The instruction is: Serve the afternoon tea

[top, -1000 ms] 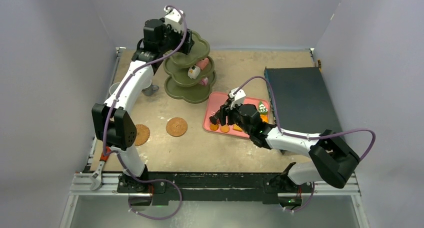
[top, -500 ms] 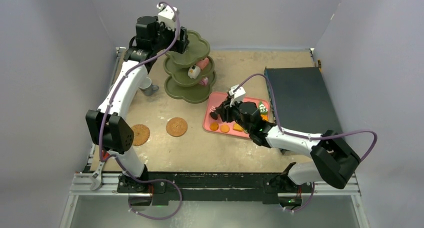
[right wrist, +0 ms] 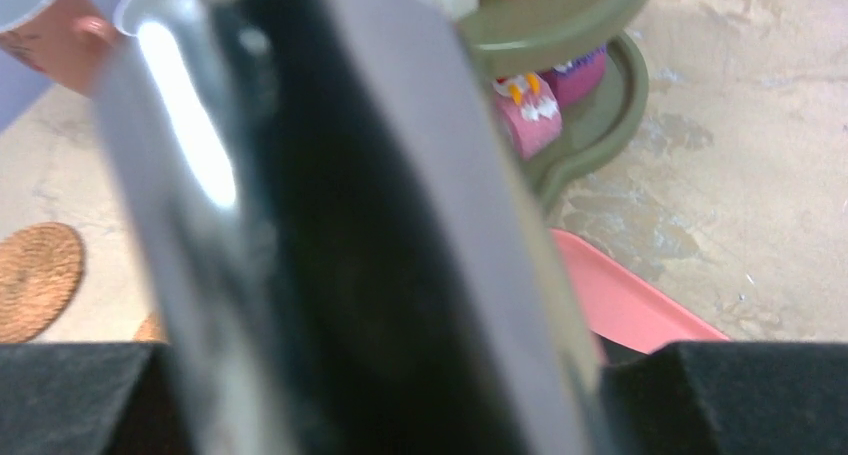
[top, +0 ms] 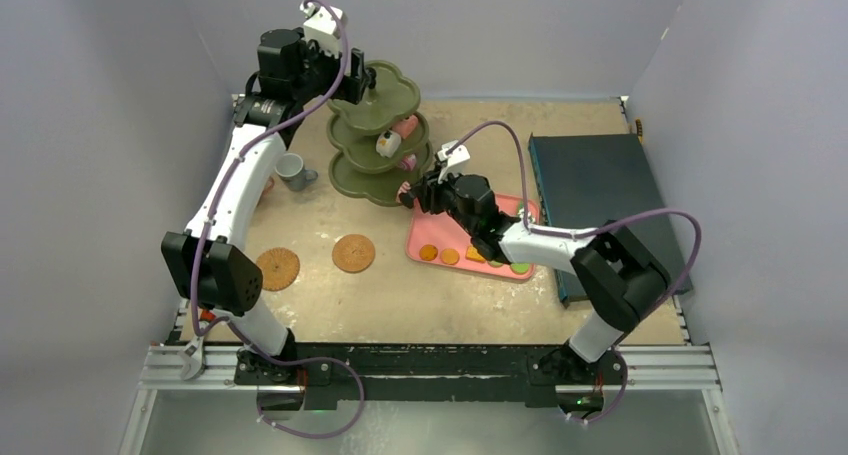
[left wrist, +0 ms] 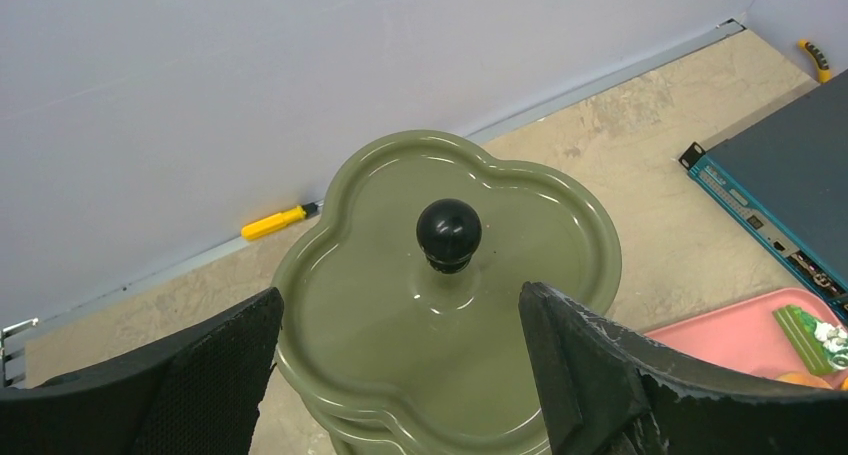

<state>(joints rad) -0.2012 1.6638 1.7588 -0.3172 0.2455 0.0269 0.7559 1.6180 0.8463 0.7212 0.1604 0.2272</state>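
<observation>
Gripping shiny black tongs, the right tool swung from the flat pink tray to the olive three-tier clover stand, ready to serve; the left tool hangs open above it.

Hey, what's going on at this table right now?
Two robot arms are laying out a toy afternoon tea. The left hand hovers open over the bare top tier of the olive three-tier clover-shaped stand, holding nothing. The right hand grips black tongs close to the stand's lowest tier. Toy pastries sit on the middle and lowest tiers; flat orange and green pieces lie on the flat pink tray. Two brown round coasters lie bare, and a grey-blue cup stands left of the stand.
</observation>
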